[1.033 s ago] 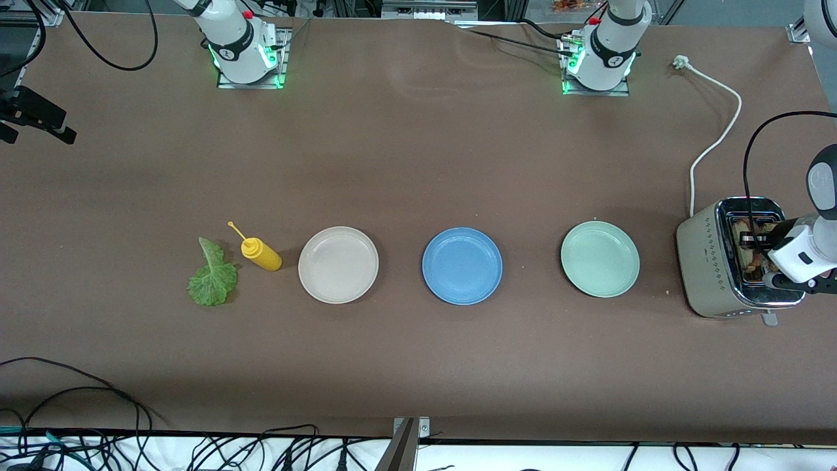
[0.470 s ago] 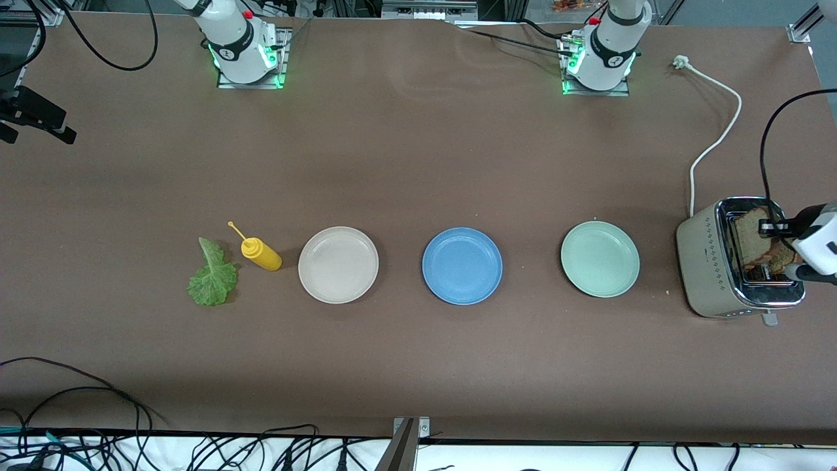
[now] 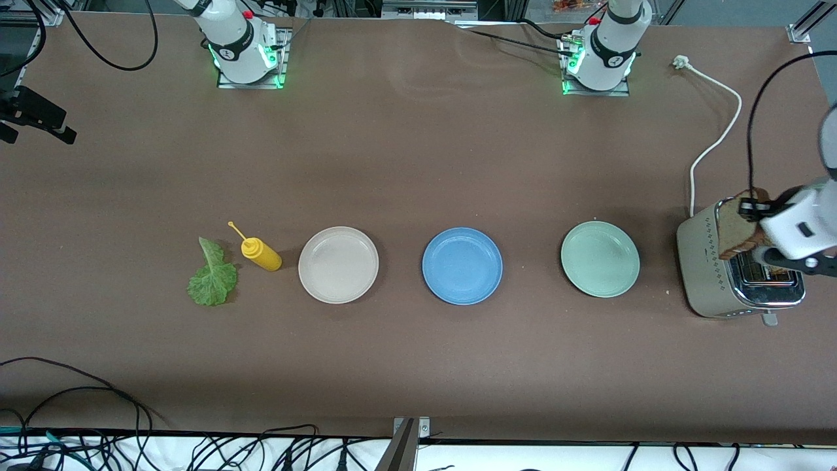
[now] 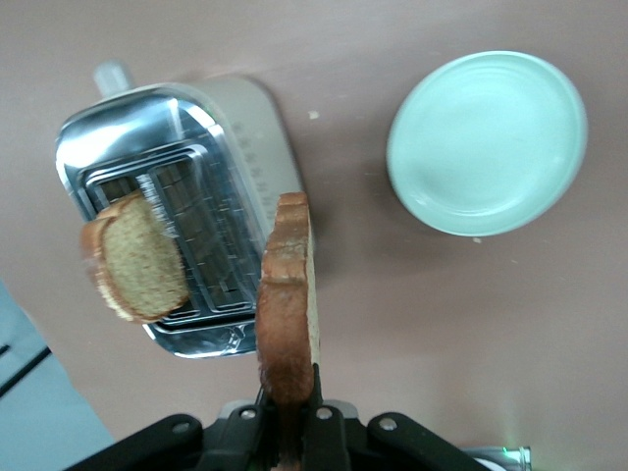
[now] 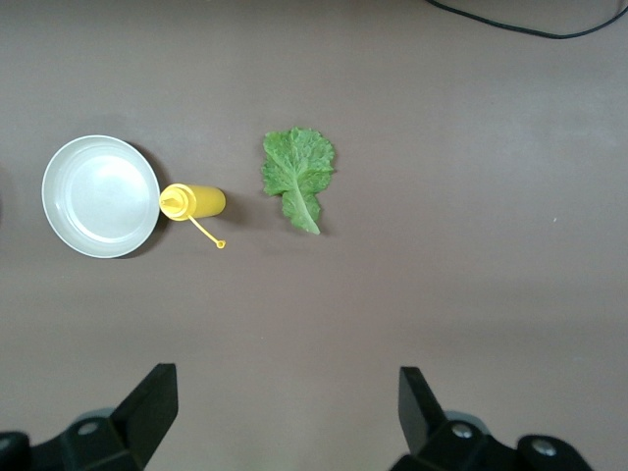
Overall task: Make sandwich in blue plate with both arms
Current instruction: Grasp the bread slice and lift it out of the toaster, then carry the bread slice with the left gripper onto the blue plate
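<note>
You see the left hand (image 4: 291, 432) clamped on the upper edge of a bread slice (image 4: 287, 304), holding it upright over the toaster (image 3: 709, 275) at the left arm's end of the worktop (image 3: 418, 163). A second slice (image 4: 137, 260) stands tilted in a toaster slot. The right hand (image 5: 285, 407) waits with its fingers apart, high over bare worktop away from the lettuce leaf (image 5: 297, 177), which lies beside the yellow squeeze bottle (image 5: 194, 201) toward the right arm's end of the worktop.

To do this step well, lift the held slice clear of the slot rim before you travel, keep it vertical so that it does not pivot in the narrow grip, then pass over the mint-green plate (image 3: 599, 258) and lower it flat onto the blue plate (image 3: 462, 288), which sits between the mint-green plate and the off-white plate (image 3: 338, 288).

The held slice is brown, grainy bread with a darker crust, seen edge-on in the left wrist view. It probably crumbles under a hard squeeze. The blue plate is round, matte and shallow-rimmed, and has nothing on it.
</note>
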